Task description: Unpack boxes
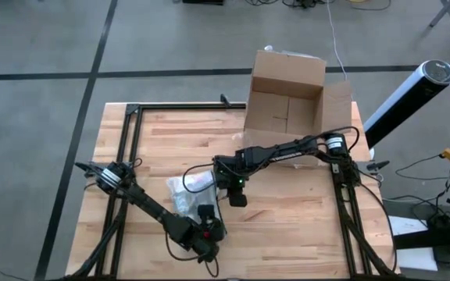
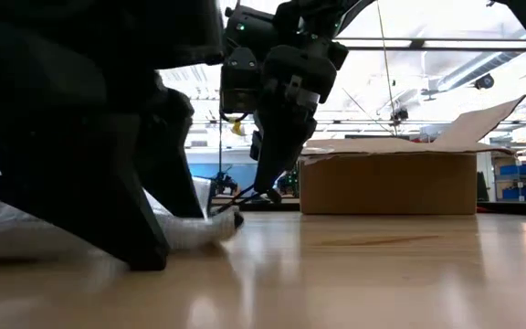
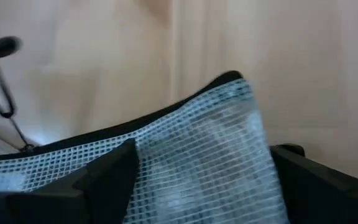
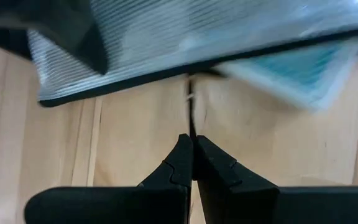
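Note:
The brown cardboard box (image 1: 283,101) stands open at the table's far right, its flaps spread (image 2: 386,183). A flat translucent mesh pouch (image 1: 184,191) with a black edge lies near the table's middle. My right gripper (image 1: 237,200) hangs just right of it, shut on a thin black cord that comes off the pouch's edge. My left gripper (image 1: 206,215) is at the pouch's near side, open. In the left wrist view its two fingers stand on either side of the pouch's corner (image 3: 229,93). Whether they touch it, I cannot tell. My right gripper pinches the thin black cord (image 4: 191,118) between its two fingertips. The cord runs from the fingers to the pouch's black edge (image 4: 166,78). The fingers slant down from the table's right side (image 2: 265,187). The pouch's lower part rests on the table (image 2: 194,233).
Black frame rails (image 1: 131,156) run along the table's left and far sides. A white cylinder (image 1: 408,94) stands off the table's right edge. Bare wood lies between the pouch and the box (image 1: 287,179).

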